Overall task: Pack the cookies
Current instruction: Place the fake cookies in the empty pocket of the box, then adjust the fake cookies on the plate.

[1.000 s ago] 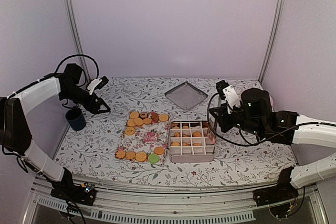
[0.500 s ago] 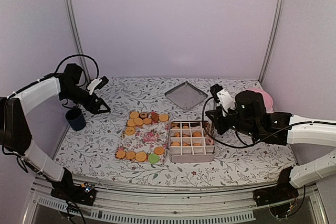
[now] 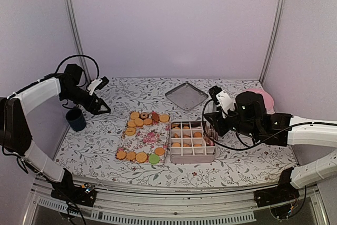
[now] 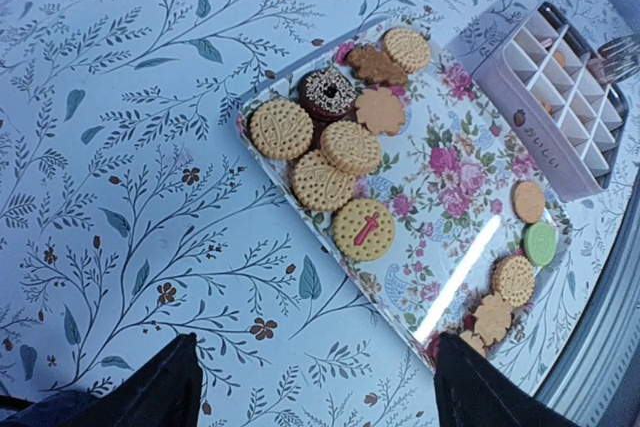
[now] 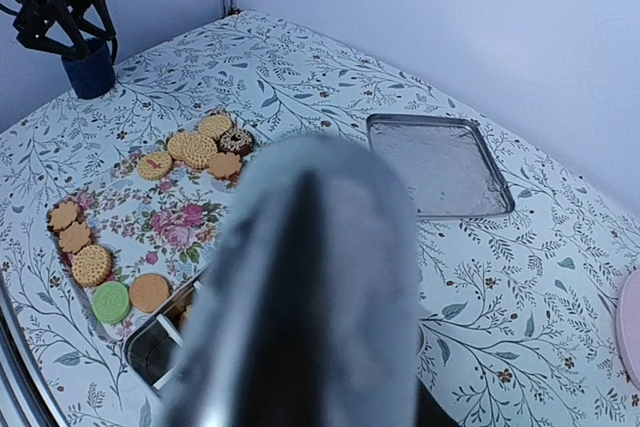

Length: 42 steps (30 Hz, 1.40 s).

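Landmark: divided box [image 3: 192,142], near the middle of the table; every place below is read off it.
Cookies [image 3: 138,122]: lying on the floral tray [image 3: 145,136] just left of the box, in two groups, one at the tray's far end and one at its near end. More orange ones are sitting in several of the box's cells.
Right gripper [image 3: 210,129]: hovering at the box's right edge, holding metal tongs that reach down into the right-hand cells. The wrist view is filled by a grey blur, so I cannot tell whether the tong tips are apart or whether a cookie is between them.
Left gripper [image 4: 315,347]: released, jaws wide with nothing between them, hanging well left of the box, beyond the tray and near the blue cup [image 3: 76,119].
Metal lid [image 3: 186,96]: lying flat behind the box.
Step in hand, my guess: placing a cookie into a right-hand cell.
Doing it well: I am centring over a single cell and keeping the tong tips clear of the dividers. I am going low before letting go so the disc drops inside and does not bridge two walls.
Orientation: the tray cookies are lying flat, faces up. Being round, they have no long axis, so approach angle hardly matters.
In the box: I cannot tell whether the cookies are lying flat or standing on edge.
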Available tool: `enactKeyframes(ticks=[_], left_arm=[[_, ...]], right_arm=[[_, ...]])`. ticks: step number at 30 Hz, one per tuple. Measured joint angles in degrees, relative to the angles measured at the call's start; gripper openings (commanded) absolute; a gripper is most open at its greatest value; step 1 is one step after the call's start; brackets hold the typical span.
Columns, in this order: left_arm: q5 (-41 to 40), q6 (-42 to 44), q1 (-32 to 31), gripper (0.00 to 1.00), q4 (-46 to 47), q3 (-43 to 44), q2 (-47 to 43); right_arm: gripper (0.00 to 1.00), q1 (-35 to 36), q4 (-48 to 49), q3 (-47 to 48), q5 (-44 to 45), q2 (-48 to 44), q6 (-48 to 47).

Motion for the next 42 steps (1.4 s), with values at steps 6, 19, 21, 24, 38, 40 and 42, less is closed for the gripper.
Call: enactKeyframes(ticks=[6, 19, 21, 24, 38, 40, 42], left_arm=[[0.0, 0.0, 0.0, 0.81, 0.0, 0.0, 0.0], [-0.2, 0.0, 0.0, 0.81, 0.0, 0.0, 0.0], [-0.2, 0.0, 0.0, 0.81, 0.0, 0.0, 0.0], [-0.2, 0.1, 0.0, 0.81, 0.0, 0.0, 0.0], [-0.5, 0.1, 0.0, 0.81, -0.5, 0.0, -0.1], [-0.5, 0.1, 0.0, 0.81, -0.5, 0.0, -0.1], [-0.5, 0.1, 0.0, 0.81, -0.5, 0.0, -0.1]], right_arm=[[0.32, 0.0, -0.1, 1.1, 0.0, -0.2, -0.2], [0.27, 0.0, -1.3, 3.4, -1.2, -0.2, -0.1], [0.3, 0.0, -1.6, 3.4, -1.8, -0.2, 0.3], [0.31, 0.0, -2.3, 3.2, -2.9, -0.2, 0.8], [0.24, 0.0, -3.5, 3.0, -2.9, 0.8, 1.1], [0.23, -0.1, -3.5, 3.0, -2.6, 1.1, 0.9], [0.22, -0.3, -3.5, 3.0, -2.6, 1.2, 0.9]])
